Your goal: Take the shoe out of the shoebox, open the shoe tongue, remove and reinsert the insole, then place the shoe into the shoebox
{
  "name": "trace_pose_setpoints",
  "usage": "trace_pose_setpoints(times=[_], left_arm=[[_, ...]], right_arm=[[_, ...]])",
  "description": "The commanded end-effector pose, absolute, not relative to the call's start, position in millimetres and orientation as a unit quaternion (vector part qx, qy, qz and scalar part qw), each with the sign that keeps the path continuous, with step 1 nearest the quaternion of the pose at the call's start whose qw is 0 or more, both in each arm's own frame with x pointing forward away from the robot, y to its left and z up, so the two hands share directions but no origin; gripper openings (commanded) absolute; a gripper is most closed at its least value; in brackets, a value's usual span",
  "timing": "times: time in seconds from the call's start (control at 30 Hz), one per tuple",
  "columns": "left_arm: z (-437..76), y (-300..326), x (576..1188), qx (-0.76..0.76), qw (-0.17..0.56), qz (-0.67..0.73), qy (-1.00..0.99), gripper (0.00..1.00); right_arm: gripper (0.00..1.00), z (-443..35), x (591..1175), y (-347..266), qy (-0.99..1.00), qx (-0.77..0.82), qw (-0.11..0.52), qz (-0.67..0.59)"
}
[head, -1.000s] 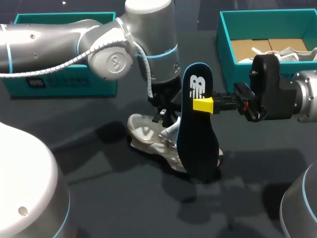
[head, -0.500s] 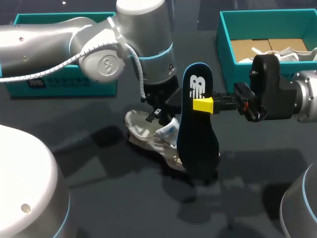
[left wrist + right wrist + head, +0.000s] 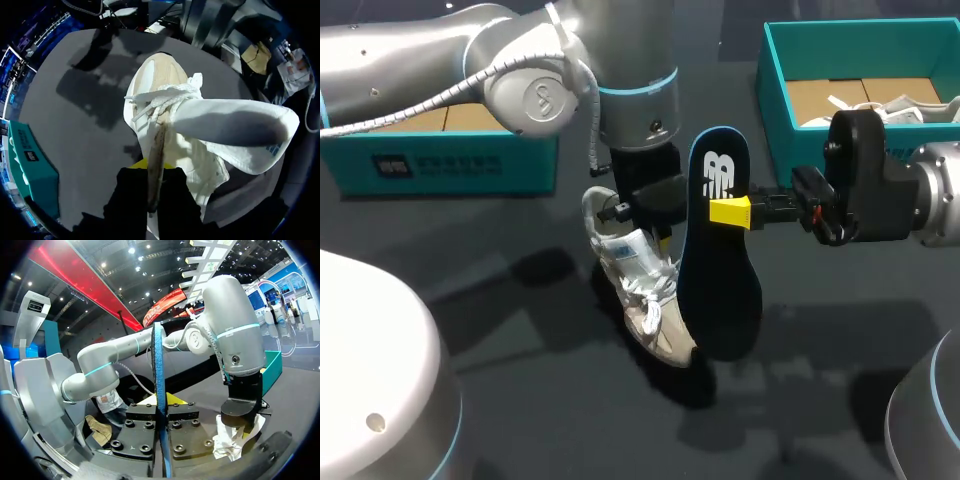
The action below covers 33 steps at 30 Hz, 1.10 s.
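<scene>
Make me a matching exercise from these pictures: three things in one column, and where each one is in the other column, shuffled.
1. shoe
2. insole
3. shoebox with paper inside

A. on the table, at the far right
B. held in the left gripper, toe end down
C. held upright in the right gripper

Pairs: 1-B, 2-C, 3-A

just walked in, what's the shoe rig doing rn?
Mid-task, with the insole out. The left hand is clamped on the rim of the white shoe, holding it tilted toe-down over the table; I can't tell whether the toe touches. The right hand grips the dark insole upright, right beside the shoe. The teal shoebox sits at the back right with another shoe in it.
</scene>
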<state>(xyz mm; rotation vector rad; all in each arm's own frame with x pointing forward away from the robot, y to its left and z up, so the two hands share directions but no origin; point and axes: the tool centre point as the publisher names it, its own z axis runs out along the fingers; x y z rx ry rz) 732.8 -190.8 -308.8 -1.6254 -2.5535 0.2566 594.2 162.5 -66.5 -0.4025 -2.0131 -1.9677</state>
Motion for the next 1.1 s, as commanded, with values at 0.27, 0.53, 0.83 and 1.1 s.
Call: trace_pose_setpoints(times=[0.27,0.53,0.83,1.1], left_arm=[[-306.1,-201.0,719.9,-0.631,0.024,0.070,-0.772,0.00],[-309.5,-200.9,713.9,-0.667,0.018,0.080,-0.741,0.00],[-319.3,-201.6,707.8,-0.702,0.027,0.089,-0.706,0.00],[-332.8,-206.5,706.4,-0.712,0.034,0.085,-0.696,0.00]], right_arm=[[0.00,-67.2,592.3,163.2,-0.700,-0.141,0.147,-0.684],[0.00,-67.2,592.3,163.2,-0.700,-0.141,0.147,-0.684],[0.00,-67.2,592.3,163.2,-0.700,-0.141,0.147,-0.684],[0.00,-67.2,592.3,163.2,-0.700,-0.141,0.147,-0.684]])
